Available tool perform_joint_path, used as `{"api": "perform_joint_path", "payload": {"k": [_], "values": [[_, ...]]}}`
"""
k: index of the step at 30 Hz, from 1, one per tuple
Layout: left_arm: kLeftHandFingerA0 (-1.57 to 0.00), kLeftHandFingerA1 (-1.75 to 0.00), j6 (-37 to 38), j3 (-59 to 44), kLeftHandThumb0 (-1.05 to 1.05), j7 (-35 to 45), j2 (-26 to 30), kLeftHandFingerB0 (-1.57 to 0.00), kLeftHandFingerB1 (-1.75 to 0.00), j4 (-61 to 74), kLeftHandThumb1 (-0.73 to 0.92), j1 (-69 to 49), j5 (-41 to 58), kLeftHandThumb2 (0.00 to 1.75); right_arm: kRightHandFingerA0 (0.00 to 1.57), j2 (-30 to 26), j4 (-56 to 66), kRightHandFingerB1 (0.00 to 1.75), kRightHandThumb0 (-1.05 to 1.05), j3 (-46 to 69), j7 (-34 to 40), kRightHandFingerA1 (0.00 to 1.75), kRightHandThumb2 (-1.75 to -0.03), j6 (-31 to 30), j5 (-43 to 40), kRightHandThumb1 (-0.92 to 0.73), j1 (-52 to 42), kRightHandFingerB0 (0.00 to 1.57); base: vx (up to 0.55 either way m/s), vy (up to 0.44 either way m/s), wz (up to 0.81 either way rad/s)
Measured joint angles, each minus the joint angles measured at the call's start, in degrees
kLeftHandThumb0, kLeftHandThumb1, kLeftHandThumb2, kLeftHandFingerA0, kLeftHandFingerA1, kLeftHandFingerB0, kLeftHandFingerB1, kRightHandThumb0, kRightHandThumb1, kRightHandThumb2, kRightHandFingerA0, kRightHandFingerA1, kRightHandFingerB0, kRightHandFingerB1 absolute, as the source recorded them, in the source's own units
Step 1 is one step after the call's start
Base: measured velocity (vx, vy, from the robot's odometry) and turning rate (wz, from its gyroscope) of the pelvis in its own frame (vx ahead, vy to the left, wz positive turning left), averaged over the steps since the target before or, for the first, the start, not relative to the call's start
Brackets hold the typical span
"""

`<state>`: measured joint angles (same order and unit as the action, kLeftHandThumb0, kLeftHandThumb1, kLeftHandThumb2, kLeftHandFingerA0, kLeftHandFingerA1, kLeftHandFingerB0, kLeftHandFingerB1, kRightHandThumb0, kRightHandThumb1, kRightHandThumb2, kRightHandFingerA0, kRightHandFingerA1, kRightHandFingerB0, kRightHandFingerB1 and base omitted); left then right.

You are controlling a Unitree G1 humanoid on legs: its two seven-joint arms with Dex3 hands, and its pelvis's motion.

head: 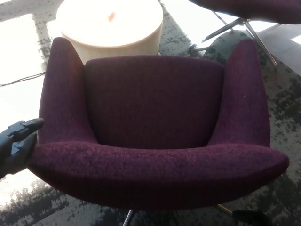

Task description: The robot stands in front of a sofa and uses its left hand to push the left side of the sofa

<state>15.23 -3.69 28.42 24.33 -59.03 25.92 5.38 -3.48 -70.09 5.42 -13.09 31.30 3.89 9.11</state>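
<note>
Left robot hand (18,143) just beside sofa (153,127) left side, fingers apart.

The left robot hand (18,143) is sitting at the near left corner of the purple sofa (153,127), seemingly touching it, fingers apart; a round cream bench (110,26) is standing beyond.

Sofa (153,113) in matt, nubbly purple cloth, shiny metal legs (128,217) beneath it, smooth cream round bench (110,26) behind it, mottled grey carpet (282,94), matt black left hand (16,143)
</note>
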Motion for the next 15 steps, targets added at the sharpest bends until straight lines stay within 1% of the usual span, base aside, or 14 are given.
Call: {"api": "perform_joint_path", "payload": {"k": [1,2,3,6,7,9,10,12,13,15], "values": [[-0.05,-0.3,0.1,0.0,-0.91,0.0,-0.1,-0.14,-0.24,0.3,0.81,-0.2,0.0,1.17,0.07,0.0,0.0,0.68,-0.58,0.0,0.0,0.73,-1.12,0.0,0.0,-0.29,0.0,0.0,0.0,0.0,0.0],[-0.06,-0.3,0.1,0.1,-0.89,0.0,-0.2,-0.11,-0.23,0.8,0.8,-0.5,0.0,1.16,0.07,0.0,0.0,0.68,-0.58,0.0,0.0,0.73,-1.12,0.0,0.0,-0.28,0.0,0.0,0.0,0.0,0.0],[-0.04,-0.26,0.1,0.3,-0.93,0.0,-0.4,-0.14,-0.22,1.6,0.82,-1.0,0.0,1.18,0.07,0.0,0.0,0.68,-0.59,0.0,0.0,0.73,-1.11,0.0,0.0,-0.27,-0.1,0.0,0.0,0.0,0.0],[-0.04,-0.26,0.1,1.2,-0.93,0.1,-0.8,-0.14,-0.22,5.1,0.82,-3.1,0.0,1.18,0.07,0.0,-0.1,0.68,-0.59,0.1,-0.1,0.73,-1.11,0.0,0.0,-0.27,-0.1,0.0,0.0,0.0,0.0],[0.0,-0.31,0.1,1.4,-0.92,0.2,-0.9,-0.14,-0.23,5.9,0.81,-3.6,0.0,1.18,0.07,0.0,-0.1,0.69,-0.6,0.1,-0.2,0.74,-1.11,0.0,0.0,-0.27,-0.1,0.0,0.0,0.0,0.0],[0.0,-0.34,0.1,2.3,-0.91,0.4,-1.5,-0.16,-0.23,8.8,0.81,-5.2,0.0,1.18,0.08,0.0,-0.2,0.69,-0.6,0.3,-0.4,0.74,-1.12,0.0,-0.1,-0.28,-0.1,0.0,0.0,0.0,0.0],[0.0,-0.3,0.1,2.4,-0.91,0.4,-1.6,-0.13,-0.22,9.3,0.8,-5.5,0.0,1.18,0.08,0.0,-0.2,0.68,-0.59,0.3,-0.5,0.74,-1.13,0.0,-0.1,-0.29,-0.1,0.0,0.0,0.0,0.0],[0.0,-0.29,0.0,3.4,-0.91,0.6,-2.1,-0.14,-0.22,12.9,0.81,-7.5,0.0,1.19,0.08,0.0,-0.2,0.68,-0.59,0.2,-0.6,0.74,-1.12,0.0,-0.1,-0.29,-0.1,0.0,0.0,0.0,0.0],[0.0,-0.3,-0.2,4.0,-0.92,0.6,-2.2,-0.16,-0.23,14.8,0.81,-8.5,0.0,1.18,0.08,0.0,-0.3,0.68,-0.58,0.2,-0.6,0.73,-1.13,0.0,0.0,-0.29,-0.1,0.0,0.0,0.0,0.0],[-0.04,-0.31,-0.7,5.2,-0.93,0.7,-2.5,-0.15,-0.23,18.0,0.81,-10.0,-0.1,1.18,0.07,0.0,-0.3,0.68,-0.59,0.2,-0.6,0.73,-1.12,0.0,0.0,-0.29,-0.1,0.0,0.0,0.0,0.0]]}}
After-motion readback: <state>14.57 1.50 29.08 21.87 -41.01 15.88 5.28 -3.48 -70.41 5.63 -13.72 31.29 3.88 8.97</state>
